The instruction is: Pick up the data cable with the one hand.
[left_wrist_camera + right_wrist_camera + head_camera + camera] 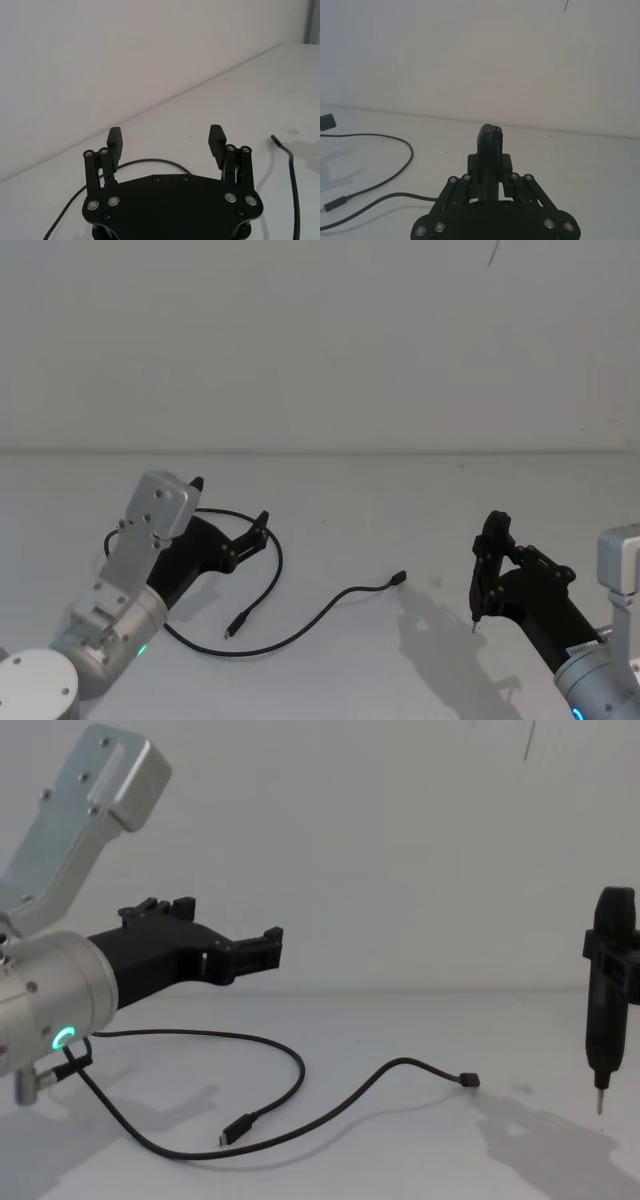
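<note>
The silver cylinder (50,995) of the left arm, its ring lit green, sits at the near left. From it the left pincer (268,948) reaches out to the right, held in the air above the worktop (400,490). Its two blocky tips are wide apart and grip nothing.

The cable (281,560) lies flat on the worktop, below and beside that pincer, and nothing touches it. One stretch loops around under the left pincer and ends in a plug (233,628) near the middle. The other sweeps along the near side, then runs right and farther off to a second plug (400,578), which lies between the two arms. In the left wrist view a bend of the cable passes below the gap between the tips.

The right pincer (490,545) hangs at the right, well apart from the cable. Its fingers are closed on a black pen-like tool, whose thin pin (598,1100) points down at the worktop.
</note>
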